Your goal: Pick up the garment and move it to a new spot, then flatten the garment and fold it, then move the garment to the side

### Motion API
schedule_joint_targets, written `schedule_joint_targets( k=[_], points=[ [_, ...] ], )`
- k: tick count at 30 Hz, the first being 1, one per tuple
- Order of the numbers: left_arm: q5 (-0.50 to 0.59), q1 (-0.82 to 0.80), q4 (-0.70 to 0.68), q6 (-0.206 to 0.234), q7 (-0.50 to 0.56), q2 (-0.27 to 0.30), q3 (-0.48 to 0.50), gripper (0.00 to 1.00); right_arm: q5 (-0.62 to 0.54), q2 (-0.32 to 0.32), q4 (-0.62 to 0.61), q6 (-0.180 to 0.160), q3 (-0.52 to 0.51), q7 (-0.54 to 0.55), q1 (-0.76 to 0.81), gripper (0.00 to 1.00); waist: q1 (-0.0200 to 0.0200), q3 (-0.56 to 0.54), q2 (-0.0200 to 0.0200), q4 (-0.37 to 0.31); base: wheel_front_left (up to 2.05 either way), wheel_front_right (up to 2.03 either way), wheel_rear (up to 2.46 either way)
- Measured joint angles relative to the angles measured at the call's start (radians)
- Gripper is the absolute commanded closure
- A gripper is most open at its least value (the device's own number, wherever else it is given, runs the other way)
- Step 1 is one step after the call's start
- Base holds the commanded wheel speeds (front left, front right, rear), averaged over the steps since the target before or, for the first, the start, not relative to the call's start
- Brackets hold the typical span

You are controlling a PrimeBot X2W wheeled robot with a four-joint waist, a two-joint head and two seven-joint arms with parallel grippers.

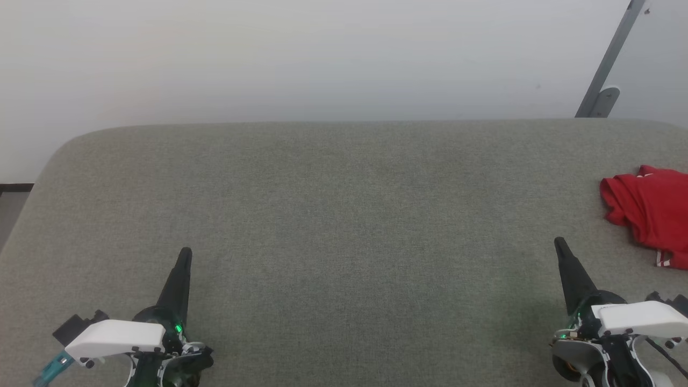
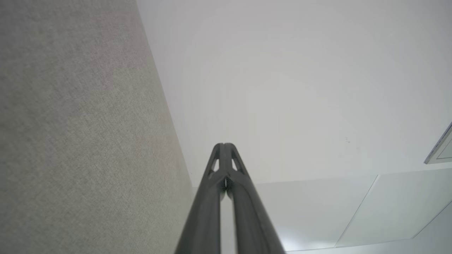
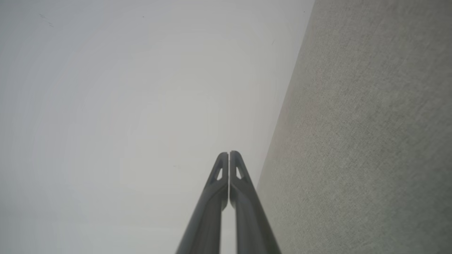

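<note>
We are looking over the grey bench (image 1: 333, 226), where the red garment (image 1: 650, 209) is lying crumpled at its right edge. It is looking soft, light and floppy, so we are favouring a pinch on its near bunched fold. The left claw (image 1: 185, 252) and right claw (image 1: 559, 243) are resting closed and empty.

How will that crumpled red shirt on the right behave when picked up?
The red shirt lies bunched in soft folds, so it will probably hang limp when lifted. Pushed across the grey fabric surface, it would likely wrinkle rather than slide.
</note>
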Motion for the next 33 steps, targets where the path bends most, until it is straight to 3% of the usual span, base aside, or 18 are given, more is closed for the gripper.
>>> schedule_joint_targets(
  k=[10,33],
  points=[
    [-0.057,-0.013,0.007,0.000,0.015,-0.005,-0.005,1.00,0.062,0.004,-0.006,0.000,-0.002,0.015,-0.002,1.00,0.0000,-0.002,0.0000,0.004,0.00,0.00,0.00],
    [-0.057,-0.013,0.007,0.000,0.015,-0.005,-0.006,1.00,0.062,0.004,-0.006,0.000,-0.002,0.016,-0.002,1.00,0.0000,-0.002,0.0000,0.004,0.00,0.00,0.00]
  ],
)
